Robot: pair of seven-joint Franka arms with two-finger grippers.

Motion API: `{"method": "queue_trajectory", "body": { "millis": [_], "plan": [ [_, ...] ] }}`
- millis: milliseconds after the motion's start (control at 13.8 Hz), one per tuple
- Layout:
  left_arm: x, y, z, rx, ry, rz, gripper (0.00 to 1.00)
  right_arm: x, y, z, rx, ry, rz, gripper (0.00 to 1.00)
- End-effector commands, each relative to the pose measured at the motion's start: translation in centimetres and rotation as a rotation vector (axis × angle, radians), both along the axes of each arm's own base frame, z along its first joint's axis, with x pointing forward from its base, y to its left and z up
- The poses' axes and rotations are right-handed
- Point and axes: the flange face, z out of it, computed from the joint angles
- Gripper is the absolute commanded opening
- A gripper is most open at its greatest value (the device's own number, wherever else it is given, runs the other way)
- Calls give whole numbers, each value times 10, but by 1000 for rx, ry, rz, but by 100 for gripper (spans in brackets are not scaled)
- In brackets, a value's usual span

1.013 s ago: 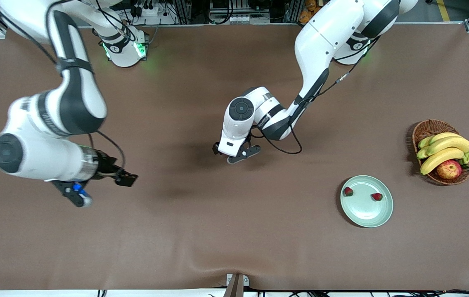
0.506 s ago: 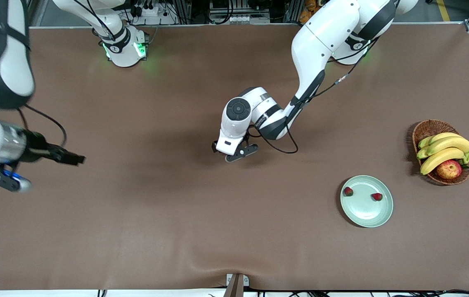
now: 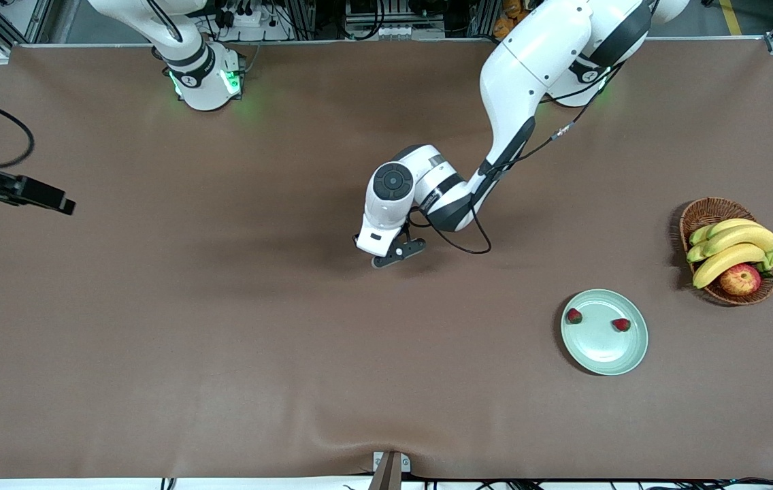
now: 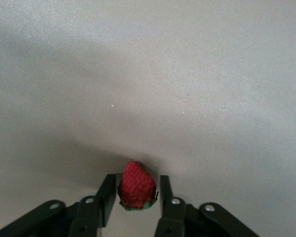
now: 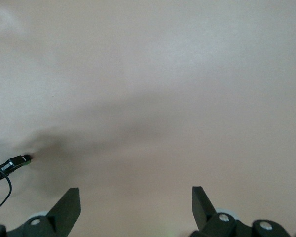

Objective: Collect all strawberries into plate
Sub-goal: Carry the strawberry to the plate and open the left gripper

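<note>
Since the earlier frames I see the right arm swing out toward its own end of the table until its forearm has left the front view; a dark piece of its gripper still shows at the edge. The left arm has barely shifted over the middle of the table.

The right gripper [image 5: 133,210] is partly cut off in the front view; from its wrist camera I see its fingers spread wide over bare brown table [image 3: 237,354], nothing between them.

The left gripper [image 4: 134,197] hangs low over mid-table, its fingers close on either side of one strawberry [image 4: 136,185]. I cannot make out whether the pads actually touch it, and in the front view the wrist hides the berry.

The plate [image 3: 597,354] sits toward the left arm's end, nearer the front camera than the wicker basket [image 3: 699,212]. Two strawberries [image 3: 573,316] lie in it, apart.
</note>
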Motion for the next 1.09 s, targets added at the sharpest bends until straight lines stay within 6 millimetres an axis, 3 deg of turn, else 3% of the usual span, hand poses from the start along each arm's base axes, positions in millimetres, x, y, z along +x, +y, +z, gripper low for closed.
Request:
{"method": "queue_trajectory", "body": {
  "millis": [0,145,217,362,506,723,868,1013],
  "plan": [
    [2,-3,0,1,-15,-3,0,-30,1,15,-38,-30,24,100],
    [6,-2,6,-4,-23,-2,0,-51,0,16,-43,-63,19,100],
    [14,2,19,-14,-41,-7,0,-60,-1,13,-43,-81,14,100],
    [49,30,48,-29,-75,49,0,-68,-14,6,-44,-81,-10,100],
    [84,67,85,-41,-93,137,0,-64,-31,6,-46,-88,-12,100],
    [149,171,127,0,-90,306,0,-48,-57,13,-47,-103,-1,100],
    [183,248,128,34,-65,404,0,-45,-61,15,-48,-104,-15,100],
    [206,317,120,61,-49,459,0,-42,-51,13,-69,-101,16,100]
  ]
}}
